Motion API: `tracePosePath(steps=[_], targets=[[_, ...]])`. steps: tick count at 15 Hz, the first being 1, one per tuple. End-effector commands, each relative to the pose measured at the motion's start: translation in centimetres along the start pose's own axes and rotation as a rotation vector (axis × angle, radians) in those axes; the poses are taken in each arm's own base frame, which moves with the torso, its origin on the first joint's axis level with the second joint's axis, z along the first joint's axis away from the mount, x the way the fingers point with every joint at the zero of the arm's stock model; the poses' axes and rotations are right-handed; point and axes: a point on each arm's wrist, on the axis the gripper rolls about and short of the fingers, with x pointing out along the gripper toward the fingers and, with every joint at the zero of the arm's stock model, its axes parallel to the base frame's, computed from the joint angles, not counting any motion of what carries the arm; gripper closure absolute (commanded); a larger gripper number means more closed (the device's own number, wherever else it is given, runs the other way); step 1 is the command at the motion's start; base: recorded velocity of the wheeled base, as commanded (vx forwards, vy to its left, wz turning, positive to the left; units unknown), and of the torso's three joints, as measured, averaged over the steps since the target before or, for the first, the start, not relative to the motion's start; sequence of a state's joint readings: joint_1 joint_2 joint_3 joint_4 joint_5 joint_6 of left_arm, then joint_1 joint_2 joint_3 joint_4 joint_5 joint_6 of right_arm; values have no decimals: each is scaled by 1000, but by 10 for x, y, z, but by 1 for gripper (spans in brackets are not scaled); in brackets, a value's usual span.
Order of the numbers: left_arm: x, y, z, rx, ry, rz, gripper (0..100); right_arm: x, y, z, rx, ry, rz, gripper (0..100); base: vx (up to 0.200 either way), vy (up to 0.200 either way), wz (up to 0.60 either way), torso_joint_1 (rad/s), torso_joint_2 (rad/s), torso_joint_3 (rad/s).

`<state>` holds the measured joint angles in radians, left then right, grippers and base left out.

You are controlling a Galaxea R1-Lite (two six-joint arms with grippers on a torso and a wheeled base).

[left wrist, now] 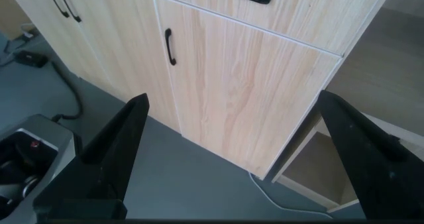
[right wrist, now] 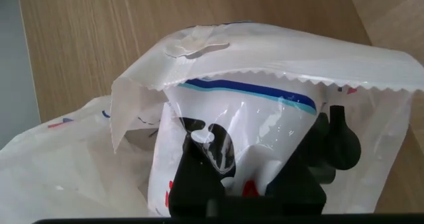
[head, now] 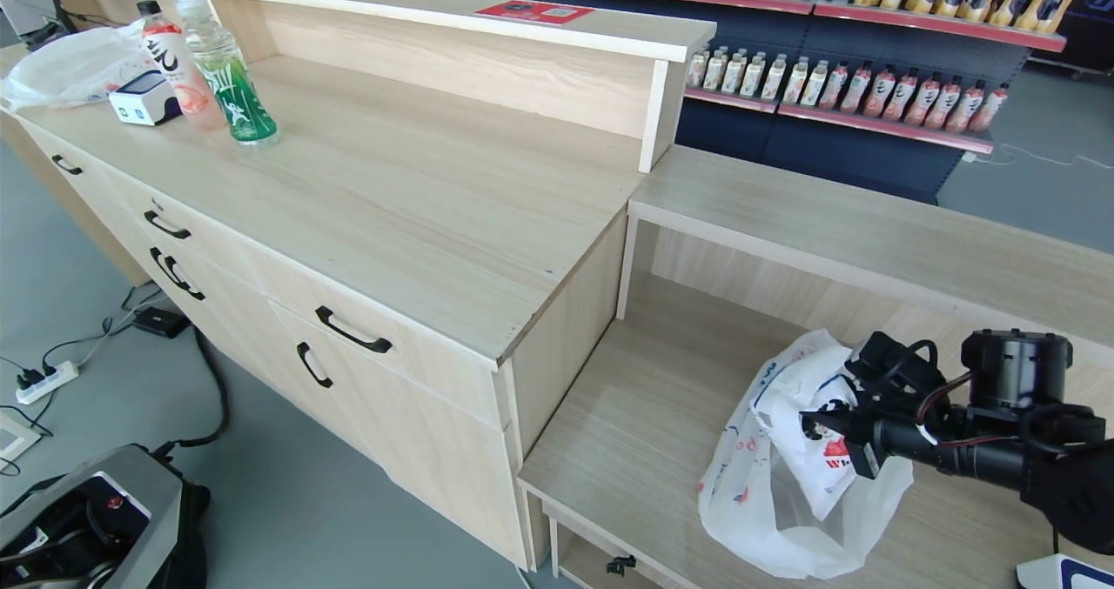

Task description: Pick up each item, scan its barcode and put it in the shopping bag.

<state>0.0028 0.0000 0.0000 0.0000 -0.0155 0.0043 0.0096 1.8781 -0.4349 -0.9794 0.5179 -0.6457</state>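
A white shopping bag (head: pixel 757 519) lies open on the low wooden shelf (head: pixel 644 415) at the right. My right gripper (head: pixel 835 437) is at its mouth, shut on a white snack packet (head: pixel 818 471) with blue stripes and a serrated edge. Up close, the packet (right wrist: pixel 265 111) sits between the black fingers (right wrist: pixel 192 177), with the shopping bag (right wrist: pixel 73 171) around it. On the counter's far left stand a green bottle (head: pixel 228 71) and a pink bottle (head: pixel 178 67) beside a small white scanner (head: pixel 144 99). My left gripper (left wrist: pixel 228 158) hangs open, low in front of the cabinet doors (left wrist: pixel 232 85).
A crumpled white plastic bag (head: pixel 65 67) lies at the counter's far left end. The counter top (head: pixel 418 189) is bare wood with a raised back ledge. Drawers with black handles (head: pixel 352 331) face the floor, where cables and a power strip (head: pixel 43 382) lie. Store shelves (head: pixel 870 93) of bottles stand behind.
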Motion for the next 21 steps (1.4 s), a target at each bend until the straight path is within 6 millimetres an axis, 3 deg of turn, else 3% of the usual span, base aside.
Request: tracePosePath(steps=[1, 21], targets=[[0, 0, 0, 0, 0, 0, 0, 14, 7, -12, 18, 29, 43, 100, 0, 0, 0, 0, 0, 0], [0, 0, 0, 0, 0, 0, 0, 26, 7, -42, 47, 59, 89, 100, 0, 0, 0, 0, 0, 0]])
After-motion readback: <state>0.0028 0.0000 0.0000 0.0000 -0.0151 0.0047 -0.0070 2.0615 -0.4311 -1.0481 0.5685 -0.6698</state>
